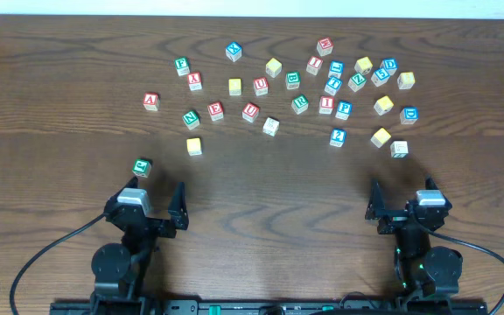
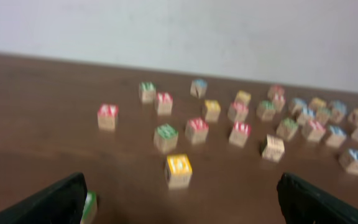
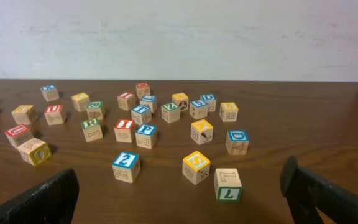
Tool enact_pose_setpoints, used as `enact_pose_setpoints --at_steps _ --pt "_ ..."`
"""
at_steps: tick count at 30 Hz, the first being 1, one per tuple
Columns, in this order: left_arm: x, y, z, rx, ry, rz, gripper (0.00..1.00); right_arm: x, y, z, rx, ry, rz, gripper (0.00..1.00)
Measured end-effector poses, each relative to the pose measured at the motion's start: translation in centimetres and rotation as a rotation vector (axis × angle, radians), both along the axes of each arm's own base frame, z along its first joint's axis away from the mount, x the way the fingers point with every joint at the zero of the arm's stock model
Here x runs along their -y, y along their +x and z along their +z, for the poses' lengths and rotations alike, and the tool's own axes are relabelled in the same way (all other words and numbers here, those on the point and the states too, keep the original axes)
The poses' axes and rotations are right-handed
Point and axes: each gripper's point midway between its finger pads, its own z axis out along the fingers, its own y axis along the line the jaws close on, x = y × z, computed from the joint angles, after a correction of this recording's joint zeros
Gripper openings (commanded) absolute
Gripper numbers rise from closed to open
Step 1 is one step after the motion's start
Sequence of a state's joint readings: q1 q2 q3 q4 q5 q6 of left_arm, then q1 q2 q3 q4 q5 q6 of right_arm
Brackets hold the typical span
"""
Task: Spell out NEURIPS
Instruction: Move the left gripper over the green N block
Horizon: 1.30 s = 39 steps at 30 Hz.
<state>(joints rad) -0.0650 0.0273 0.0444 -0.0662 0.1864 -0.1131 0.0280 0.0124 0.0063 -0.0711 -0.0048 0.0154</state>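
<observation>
Your left gripper and right gripper stand spread wide and empty at the table's near edge. The cubes lie scattered toward the far edge. The green N cube, as I read it, sits beyond the left gripper, the nearer arm.

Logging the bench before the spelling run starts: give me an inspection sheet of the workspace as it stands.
Surface: dark wooden table, no spills seen.
Job's things: lettered blocks scattered over the far half, none lined up; red I block beside blue P block; yellow S block towards the right.
Clutter: spares mixed in, such as the blue D block; one green block sits alone by the left claw.
Grippers: left claw and right claw both open, empty, short of the blocks.
Cables: black cable loops from each base, away from blocks.
Surroundings: pale wall behind the table; nothing else seen.
</observation>
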Motion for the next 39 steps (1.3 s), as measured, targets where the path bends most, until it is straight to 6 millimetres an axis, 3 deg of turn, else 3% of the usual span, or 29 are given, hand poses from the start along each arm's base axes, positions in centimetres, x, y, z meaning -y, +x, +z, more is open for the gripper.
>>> enact_pose_setpoints --at_steps 4,6,11,20,24,33,39 --pt "0.2 0.1 -1.1 -0.099 -0.002 -0.011 0.96 0.0 0.0 0.0 0.0 0.0 0.0 0.99" --pt "0.3 0.4 -0.3 -0.127 0.0 -0.017 0.96 0.0 0.0 0.0 0.0 0.0 0.0 0.99" --pt "0.5 2.8 4.7 -0.178 0.017 -0.021 0.96 0.0 0.0 0.0 -0.001 0.0 0.0 0.99" --pt "1.2 10.5 12.5 -0.384 0.028 -0.03 0.96 0.0 0.0 0.0 0.0 0.0 0.0 0.99" --pt "2.3 12.1 15.5 -0.414 0.007 -0.091 0.96 0.0 0.0 0.0 0.0 0.0 0.0 0.99" --pt "3.5 12.6 13.7 -0.486 -0.017 -0.154 0.96 0.0 0.0 0.0 0.001 0.0 0.0 0.99" --pt "1.8 12.2 12.2 -0.576 -0.059 -0.026 0.96 0.0 0.0 0.0 0.0 0.0 0.0 0.99"
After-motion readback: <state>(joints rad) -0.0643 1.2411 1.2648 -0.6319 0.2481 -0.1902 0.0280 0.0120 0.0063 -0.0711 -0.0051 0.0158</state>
